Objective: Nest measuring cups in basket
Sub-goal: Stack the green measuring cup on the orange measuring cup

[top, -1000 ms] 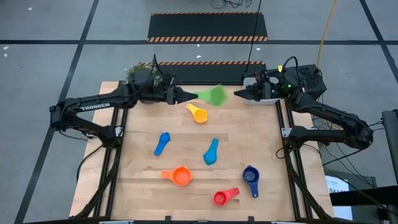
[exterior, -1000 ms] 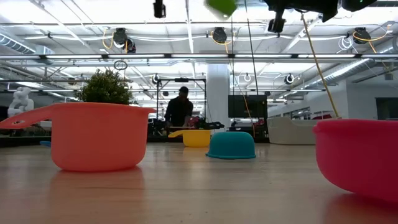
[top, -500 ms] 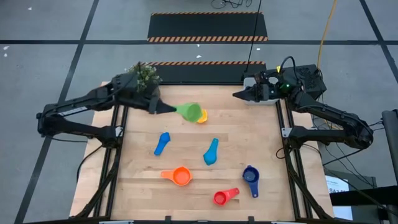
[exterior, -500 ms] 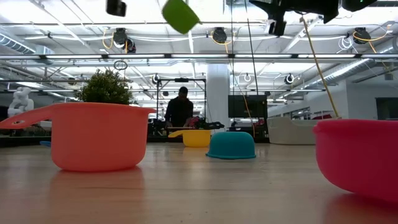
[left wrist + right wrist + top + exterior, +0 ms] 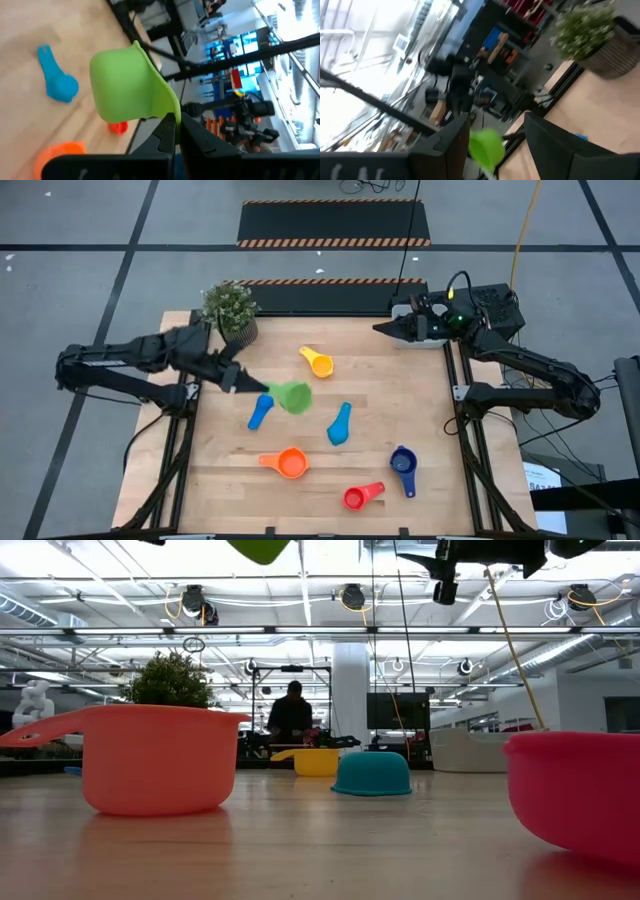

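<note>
Green measuring cup point(image 5: 294, 396) now carried out from the far edge to mid-surface, above and just beside the dark-blue cup point(image 5: 260, 411); was over the yellow cup point(image 5: 318, 362) half a second ago. Wooden surface point(image 5: 230, 480) also bears light-blue point(image 5: 339, 424), orange point(image 5: 289, 463), navy point(image 5: 403, 464) and red point(image 5: 356, 497) cups; potted plant point(image 5: 230, 307) at far-left corner. Left jaws point(image 5: 256, 387) clamped on the green cup's handle. Right jaws point(image 5: 384, 329) apart, parked at far-right corner.
</note>
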You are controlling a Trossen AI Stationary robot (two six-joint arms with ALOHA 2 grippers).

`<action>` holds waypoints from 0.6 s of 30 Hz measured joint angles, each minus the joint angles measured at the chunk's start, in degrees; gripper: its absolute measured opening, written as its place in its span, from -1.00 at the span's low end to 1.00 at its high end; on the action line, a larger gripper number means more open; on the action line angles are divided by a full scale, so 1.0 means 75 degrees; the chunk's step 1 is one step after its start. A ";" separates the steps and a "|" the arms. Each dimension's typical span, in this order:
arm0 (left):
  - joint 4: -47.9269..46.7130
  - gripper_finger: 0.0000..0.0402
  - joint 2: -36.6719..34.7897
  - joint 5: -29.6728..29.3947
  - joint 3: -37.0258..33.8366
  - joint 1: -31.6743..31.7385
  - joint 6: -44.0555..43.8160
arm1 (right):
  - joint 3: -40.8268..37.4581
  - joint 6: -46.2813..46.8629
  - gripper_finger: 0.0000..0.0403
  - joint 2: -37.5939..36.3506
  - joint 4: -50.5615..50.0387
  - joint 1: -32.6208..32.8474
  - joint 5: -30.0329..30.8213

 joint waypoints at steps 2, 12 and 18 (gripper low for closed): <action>0.0610 -0.96 0.0005 -0.0274 -0.0325 -0.0409 -0.0310 | -0.0016 0.0002 -0.10 0.0000 -0.0016 -0.0002 0.0128; 0.3202 -0.97 0.0010 -0.2112 -0.2104 -0.2295 -0.1932 | -0.0512 0.0177 -0.10 -0.0143 -0.0007 0.0000 0.0209; 0.3750 -0.93 0.0008 -0.3093 -0.2791 -0.3261 -0.2282 | -0.0798 0.0580 -0.10 -0.0511 0.0004 0.0000 0.0212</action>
